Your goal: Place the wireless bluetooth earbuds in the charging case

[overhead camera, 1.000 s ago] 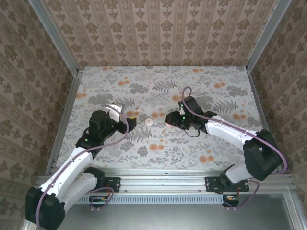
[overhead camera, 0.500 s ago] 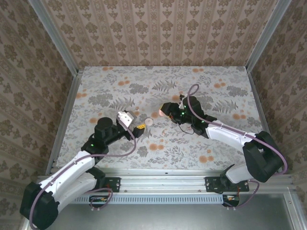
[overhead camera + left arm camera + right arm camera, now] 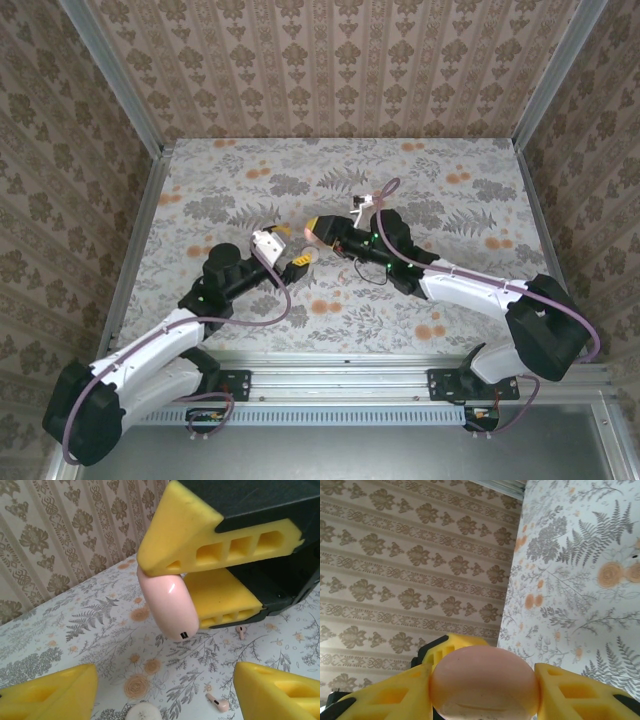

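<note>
The charging case (image 3: 167,600) is a smooth pink oval pod, lid closed, and it hangs above the table. My right gripper (image 3: 485,690) is shut on the charging case (image 3: 485,682), with its yellow fingers (image 3: 200,535) pressing both sides. In the top view the case (image 3: 320,231) sits at the tip of the right gripper (image 3: 324,234), mid-table. My left gripper (image 3: 165,682) stands open just below and in front of the case, with nothing between its pads (image 3: 50,695). Two tiny pale pink earbuds lie on the floral tabletop, one (image 3: 218,703) near the left gripper's right finger and the other (image 3: 241,631) farther back.
A small whitish round disc (image 3: 143,712) lies on the table just under the left gripper (image 3: 287,250). Patterned walls (image 3: 330,70) with metal frame posts enclose the table on three sides. The two grippers almost meet at mid-table, and one left finger (image 3: 455,642) shows right behind the case.
The right gripper has carried the case up and leftward to the table's middle. The left arm has swung right to meet it, its jaws slightly narrower than before.
</note>
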`<state>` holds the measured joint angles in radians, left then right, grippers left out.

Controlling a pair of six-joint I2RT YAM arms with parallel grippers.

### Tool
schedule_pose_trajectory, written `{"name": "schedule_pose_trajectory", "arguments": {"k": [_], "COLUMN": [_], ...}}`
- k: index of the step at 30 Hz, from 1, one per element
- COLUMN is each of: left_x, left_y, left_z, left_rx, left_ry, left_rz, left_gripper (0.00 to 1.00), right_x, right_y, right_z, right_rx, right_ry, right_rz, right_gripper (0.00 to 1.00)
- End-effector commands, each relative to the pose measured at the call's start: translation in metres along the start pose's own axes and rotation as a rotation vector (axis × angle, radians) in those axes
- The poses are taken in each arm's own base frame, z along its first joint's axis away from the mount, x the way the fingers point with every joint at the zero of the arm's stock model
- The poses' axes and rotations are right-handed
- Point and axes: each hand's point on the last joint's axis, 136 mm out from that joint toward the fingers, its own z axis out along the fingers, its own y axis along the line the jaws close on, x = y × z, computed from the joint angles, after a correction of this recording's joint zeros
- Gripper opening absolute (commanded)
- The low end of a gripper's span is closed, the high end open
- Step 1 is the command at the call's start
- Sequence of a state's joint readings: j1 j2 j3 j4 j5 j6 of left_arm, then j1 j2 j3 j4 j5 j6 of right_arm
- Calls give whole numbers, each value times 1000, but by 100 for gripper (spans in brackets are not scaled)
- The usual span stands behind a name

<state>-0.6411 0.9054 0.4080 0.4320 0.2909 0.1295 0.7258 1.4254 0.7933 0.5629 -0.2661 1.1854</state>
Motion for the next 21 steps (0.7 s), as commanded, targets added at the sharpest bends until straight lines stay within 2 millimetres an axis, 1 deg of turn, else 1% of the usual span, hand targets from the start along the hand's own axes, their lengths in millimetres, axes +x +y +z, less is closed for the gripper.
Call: {"name": "schedule_pose_trajectory", "arguments": {"k": [1,6,9,12,14,17,21], "left_x": [-20,-31,-36,-38,-41,-43,-50], "left_y": [6,9,10,10,9,7,6], "left_z": [-1,-2,-3,-4,-4,-4,-5], "left_rx": [-35,-46,-53,-53,-45,-32,-21], "left_ry": [-86,-122,-147,-156,-164,-169,-187], "left_rz": [-4,-17,-31,-41,-45,-48,-57], "left_gripper": [72,67,61,53,50,47,48], "right_x": [2,11,16,17,18,19,21], "right_y": [24,26,27,29,29,29,29], "right_z": [-1,4,7,8,8,8,7], "right_rx": [-83,-88,-92,-98,-98,-100,-99], "right_ry": [-14,4,18,20,21,23,23], "right_rz": [-28,-30,-29,-30,-31,-31,-36], "right_gripper": [47,47,47,47,47,47,47]}}
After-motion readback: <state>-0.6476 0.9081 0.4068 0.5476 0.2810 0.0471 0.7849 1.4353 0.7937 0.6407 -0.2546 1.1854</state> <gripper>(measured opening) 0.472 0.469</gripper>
